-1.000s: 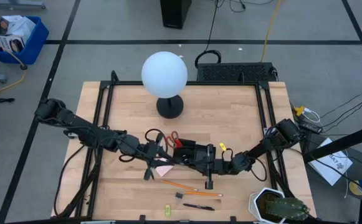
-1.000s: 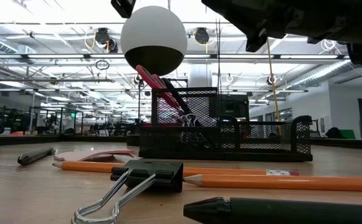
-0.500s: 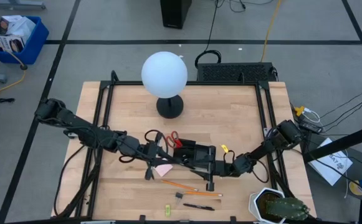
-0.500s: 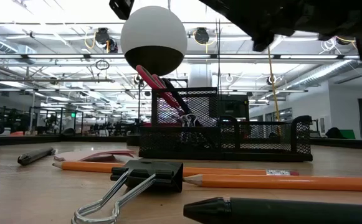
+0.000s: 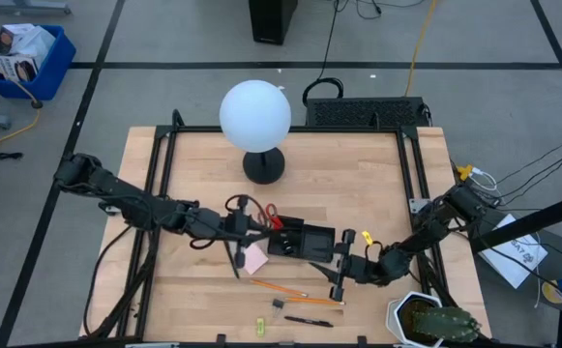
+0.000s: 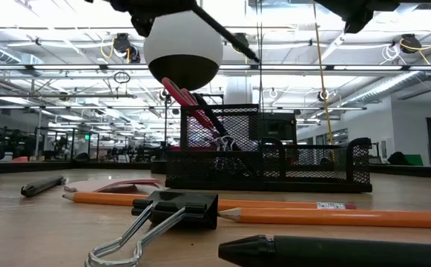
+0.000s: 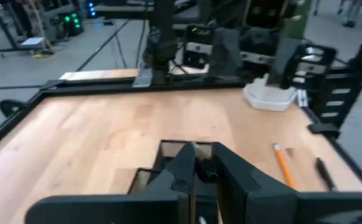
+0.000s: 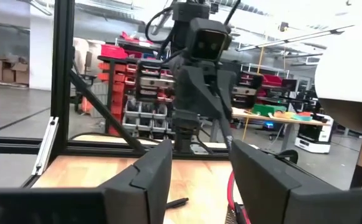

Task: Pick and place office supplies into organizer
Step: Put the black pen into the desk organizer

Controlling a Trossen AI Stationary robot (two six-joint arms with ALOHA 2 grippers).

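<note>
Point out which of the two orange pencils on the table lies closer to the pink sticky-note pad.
The upper-left orange pencil, slanted just below the pink sticky-note pad. The other pencil lies flatter, nearer the front edge beside the binder clip.

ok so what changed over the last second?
The right gripper opened its jaws and drew back from the organizer toward the table's near right; what it released isn't visible. The left gripper also moved, dipping slightly, jaws shut on what looks like a black pen. The pencils, the clip and the lamp are unchanged.
</note>
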